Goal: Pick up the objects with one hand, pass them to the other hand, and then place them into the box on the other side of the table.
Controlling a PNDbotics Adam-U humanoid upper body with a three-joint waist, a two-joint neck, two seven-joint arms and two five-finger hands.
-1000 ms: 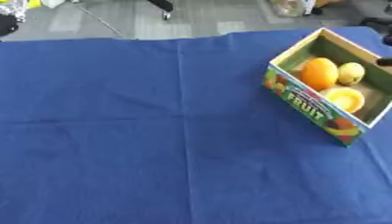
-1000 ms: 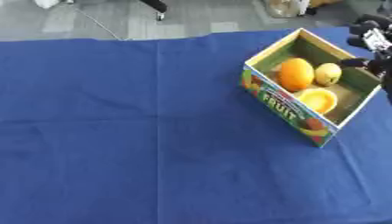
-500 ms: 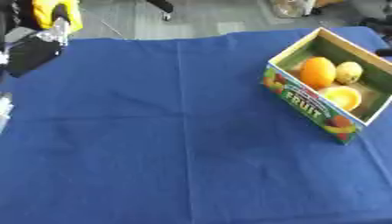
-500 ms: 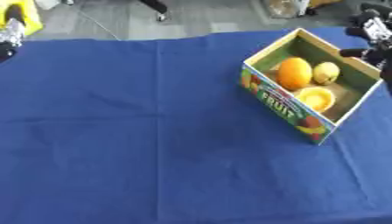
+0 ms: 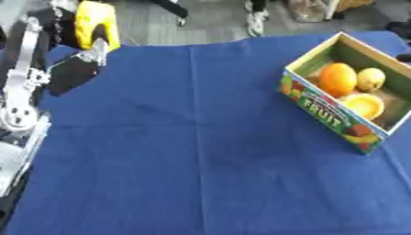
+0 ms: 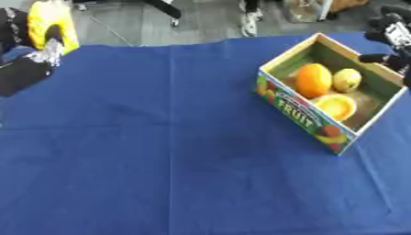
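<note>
A yellow object (image 5: 93, 21) is held up at the far left, above the table's back corner. My left hand (image 5: 66, 33) has its black fingers curled round it, and the silver arm runs down the left edge. On the right stands the cardboard fruit box (image 6: 298, 113). It holds an orange (image 6: 313, 80), a small yellow fruit (image 6: 347, 79) and a yellow-orange round piece (image 6: 334, 105). My right hand (image 6: 390, 33) shows as a black shape just beyond the box's far right corner.
A blue cloth (image 5: 201, 151) covers the whole table, with fold lines across it. Beyond the far edge lie grey floor, chair legs and a person's shoes (image 5: 257, 22).
My left arm has come in from the left edge and moved further into view, carrying the yellow object. The box and the right hand have stayed put.
</note>
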